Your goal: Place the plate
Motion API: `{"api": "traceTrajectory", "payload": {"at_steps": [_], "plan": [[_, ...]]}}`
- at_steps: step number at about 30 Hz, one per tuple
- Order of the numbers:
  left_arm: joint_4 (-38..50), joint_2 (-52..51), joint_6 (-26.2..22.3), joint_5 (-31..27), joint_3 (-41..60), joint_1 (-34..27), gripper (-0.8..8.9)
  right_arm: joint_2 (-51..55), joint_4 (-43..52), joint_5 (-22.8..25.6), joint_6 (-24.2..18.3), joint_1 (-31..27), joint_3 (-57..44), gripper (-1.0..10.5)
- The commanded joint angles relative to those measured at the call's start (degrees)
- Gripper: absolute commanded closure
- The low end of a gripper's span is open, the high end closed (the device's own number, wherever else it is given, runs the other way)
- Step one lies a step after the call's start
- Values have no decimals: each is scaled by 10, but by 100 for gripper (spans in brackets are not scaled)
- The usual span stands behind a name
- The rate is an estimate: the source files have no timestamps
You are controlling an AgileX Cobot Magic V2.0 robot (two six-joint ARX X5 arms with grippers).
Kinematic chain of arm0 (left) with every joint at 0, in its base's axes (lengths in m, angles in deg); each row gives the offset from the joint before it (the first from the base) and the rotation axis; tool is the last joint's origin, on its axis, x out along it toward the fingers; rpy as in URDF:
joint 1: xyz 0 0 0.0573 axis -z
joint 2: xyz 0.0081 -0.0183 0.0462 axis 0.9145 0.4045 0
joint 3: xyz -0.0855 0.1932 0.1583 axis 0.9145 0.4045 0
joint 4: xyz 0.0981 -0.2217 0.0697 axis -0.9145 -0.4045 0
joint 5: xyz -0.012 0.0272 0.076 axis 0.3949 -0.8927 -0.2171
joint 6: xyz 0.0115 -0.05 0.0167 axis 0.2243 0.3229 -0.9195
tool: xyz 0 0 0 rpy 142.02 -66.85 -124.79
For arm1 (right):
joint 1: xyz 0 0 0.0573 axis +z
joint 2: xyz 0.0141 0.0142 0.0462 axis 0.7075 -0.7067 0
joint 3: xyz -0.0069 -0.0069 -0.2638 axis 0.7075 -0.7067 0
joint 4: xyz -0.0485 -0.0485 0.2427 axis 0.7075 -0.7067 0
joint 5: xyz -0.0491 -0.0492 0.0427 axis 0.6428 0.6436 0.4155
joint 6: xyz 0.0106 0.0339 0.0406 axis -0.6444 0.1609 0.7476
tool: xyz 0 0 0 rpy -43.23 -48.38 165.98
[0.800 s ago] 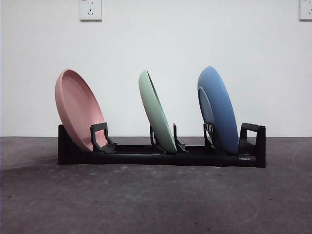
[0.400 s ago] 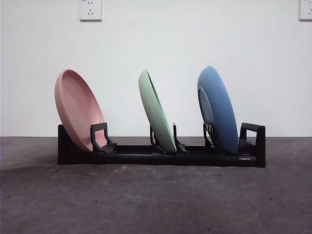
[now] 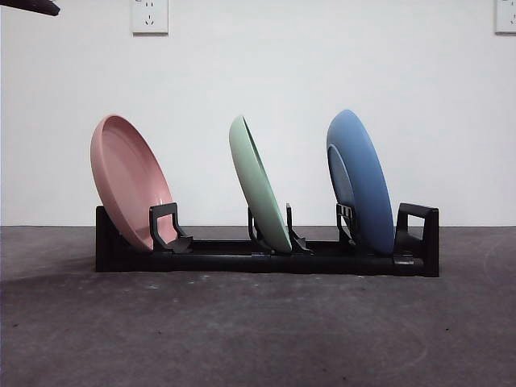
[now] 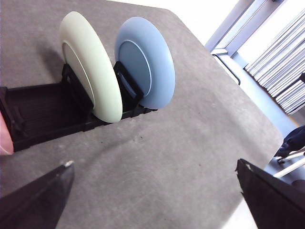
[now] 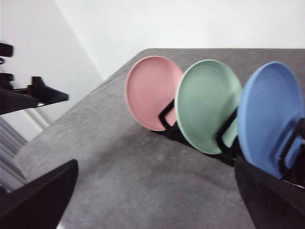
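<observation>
A black rack stands across the table with three plates upright in its slots: a pink plate on the left, a green plate in the middle and a blue plate on the right. My left gripper hangs open and holds nothing, off to the side of the blue plate and green plate. My right gripper is also open with nothing in it, above the table in front of the pink plate, green plate and blue plate.
The grey table top stretches bare in front of the rack. A black arm tip shows at the top left corner of the front view. The other arm shows at the side of the right wrist view. A white wall stands behind.
A black arm tip has come into the top left corner of the front view. The plates and the rack have not moved.
</observation>
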Motion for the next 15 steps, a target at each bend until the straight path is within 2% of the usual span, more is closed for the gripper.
{"api": "traceTrajectory", "payload": {"at_steps": [1,8,15], "plan": [[6,-7,47,12,-16,3,264,-7,6,-4,19,2,7,422],[0,-52,33,29,-33,3,264,-74,6,-16,39,18,16,422],[-12,-106,22,29,-42,2,264,-231,5,-14,40,47,71,422]]}}
